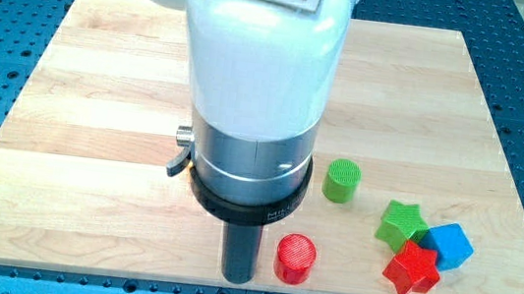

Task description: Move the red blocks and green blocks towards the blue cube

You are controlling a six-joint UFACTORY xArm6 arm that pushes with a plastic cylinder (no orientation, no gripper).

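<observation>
The blue cube (450, 246) sits at the view's lower right. A green star (402, 224) touches its left side and a red star (413, 269) touches it from below left. A green cylinder (342, 180) stands apart, up and left of the green star. A red cylinder (296, 258) stands near the bottom edge. My tip (237, 277) rests on the board just left of the red cylinder, close to it or touching.
The wooden board (112, 71) lies on a blue perforated table. The arm's wide white and grey body hides the middle of the board, including where the yellow blocks and blue triangle were.
</observation>
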